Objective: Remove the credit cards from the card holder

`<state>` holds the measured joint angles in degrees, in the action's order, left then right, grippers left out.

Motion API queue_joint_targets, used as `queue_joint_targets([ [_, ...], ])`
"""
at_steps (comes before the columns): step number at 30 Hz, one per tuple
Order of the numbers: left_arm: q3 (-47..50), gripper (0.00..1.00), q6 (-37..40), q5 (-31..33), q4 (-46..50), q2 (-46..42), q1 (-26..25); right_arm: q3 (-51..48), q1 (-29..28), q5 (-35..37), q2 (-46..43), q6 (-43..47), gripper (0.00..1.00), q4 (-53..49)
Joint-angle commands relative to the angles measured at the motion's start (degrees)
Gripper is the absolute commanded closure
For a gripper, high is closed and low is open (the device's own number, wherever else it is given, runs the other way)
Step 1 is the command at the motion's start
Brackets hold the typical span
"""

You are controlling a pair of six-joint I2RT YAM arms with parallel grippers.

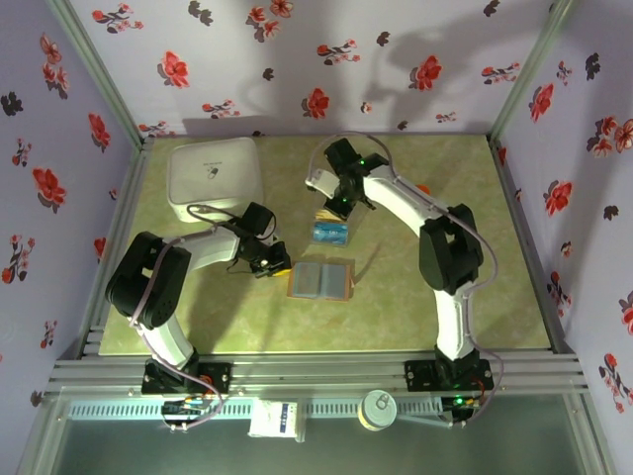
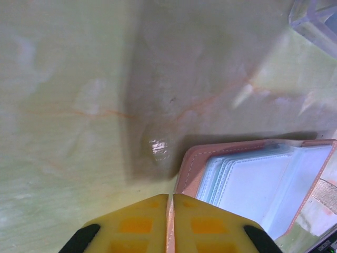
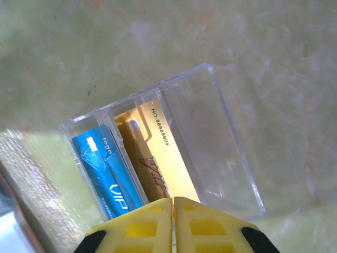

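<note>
Left pincer (image 2: 169, 224): pads together, wallet's edge held between, bottom centre.
Right pincer (image 3: 173, 224): pads together, bottom centre, over clear box (image 3: 221, 132).
Cards: blue card (image 3: 105, 168) and gold card (image 3: 171, 168) inside that box.
Wallet (image 2: 253, 184): open, lower right; visible pockets look empty.
Progress: probably near done; hidden pockets unchecked.

You are working in a robot test cell, not a lived-in room. The walls (image 1: 326, 59) are flat sheets printed with red and dark flowers, hung as a backdrop between bare aluminium posts (image 1: 96, 71). They box in the tabletop (image 1: 415, 317), with its green marbled covering, on three sides. The left arm (image 1: 148, 282) and the right arm (image 1: 450, 262) stand bolted to a slotted aluminium rail (image 1: 316, 371) along the near edge.
</note>
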<state>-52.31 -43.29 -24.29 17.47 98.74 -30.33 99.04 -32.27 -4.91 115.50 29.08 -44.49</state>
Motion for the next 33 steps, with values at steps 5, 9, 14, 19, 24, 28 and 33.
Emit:
queue_joint_targets([
  [5, 1.86, 0.89, -1.94, -1.46, -2.06, 1.28, -1.55, -11.06, -0.94, 2.79, -9.17, -27.40, 0.87, 13.22],
  [9, 1.95, 0.89, -1.98, -1.15, -1.95, 1.12, -2.10, -14.60, -0.95, 4.38, -10.98, -39.24, 0.87, 15.09],
  [14, 1.78, 0.89, -1.62, -0.45, -1.38, -0.16, -2.11, -17.96, -1.04, 2.42, -12.18, -48.41, 0.88, 17.79],
  [19, 0.99, 0.89, -1.18, 0.69, -0.40, -0.98, -2.04, -16.73, -0.78, 1.98, -10.39, -52.12, 0.88, 17.08],
  [24, 0.89, 0.89, -1.16, 1.63, -0.08, -1.79, -1.85, -11.73, -0.18, 1.36, -5.15, -54.50, 0.89, 14.79],
  [28, 1.28, 0.89, -1.04, 1.78, 0.25, -2.49, -1.57, -9.67, 0.28, -1.16, -2.41, -55.47, 0.90, 16.69],
  [33, 1.95, 0.89, -1.24, 1.86, 0.03, -3.10, -1.30, -7.29, 1.02, -1.42, 0.34, -56.33, 0.91, 16.77],
])
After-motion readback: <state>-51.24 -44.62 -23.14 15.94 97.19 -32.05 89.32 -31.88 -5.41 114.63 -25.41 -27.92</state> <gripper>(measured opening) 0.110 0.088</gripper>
